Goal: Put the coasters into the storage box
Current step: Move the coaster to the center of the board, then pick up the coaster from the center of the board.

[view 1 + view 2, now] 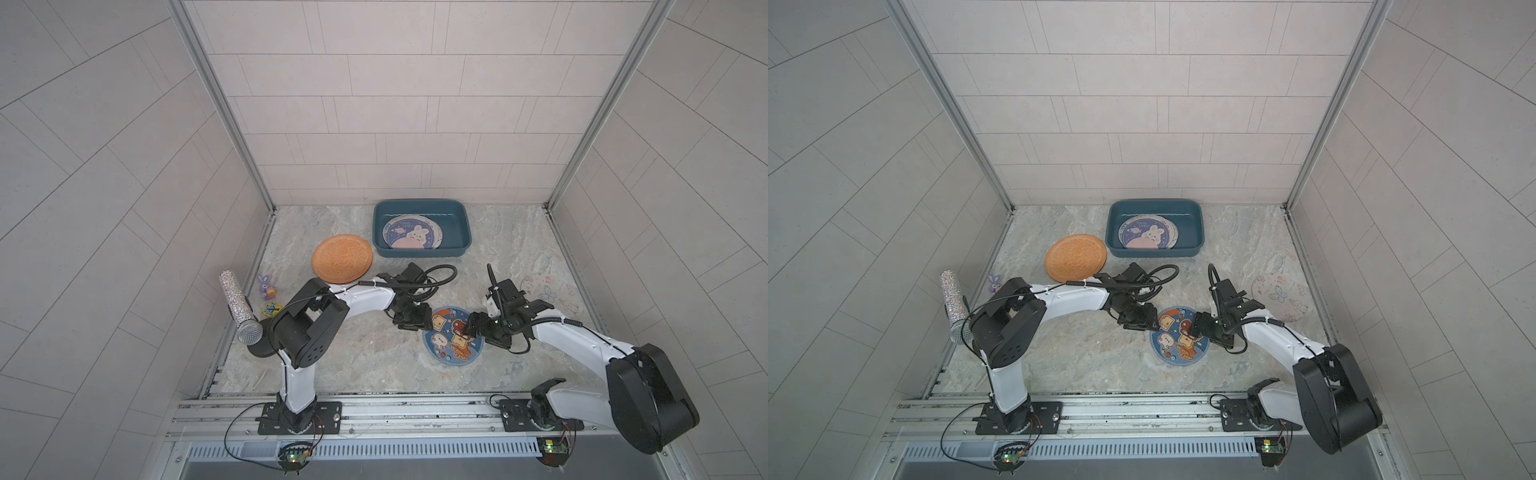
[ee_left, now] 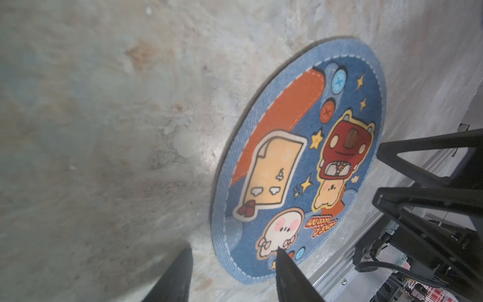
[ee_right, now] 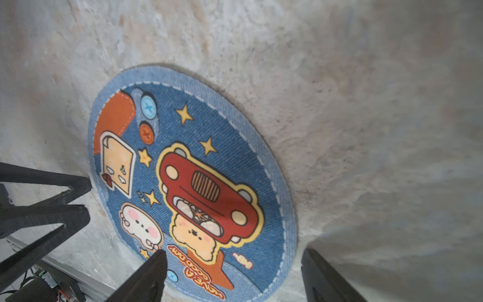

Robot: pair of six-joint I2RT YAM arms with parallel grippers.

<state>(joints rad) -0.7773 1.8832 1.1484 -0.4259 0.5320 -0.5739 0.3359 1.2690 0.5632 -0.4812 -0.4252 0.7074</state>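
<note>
1. The left gripper (image 2: 232, 251) and right gripper (image 3: 234, 251), both open, straddle opposite rims of the blue coaster (image 1: 452, 347) at lower centre, well apart from the storage box (image 1: 457, 232) at upper centre: they could collide.
2. The flat coaster may slide, not lift.
3. Fingertips (image 3: 156, 261) may scrape the table (image 1: 353, 357).

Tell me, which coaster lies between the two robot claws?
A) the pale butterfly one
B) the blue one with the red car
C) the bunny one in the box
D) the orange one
B: the blue coaster lies flat with the left gripper at one edge and the right gripper at the opposite edge.
</note>
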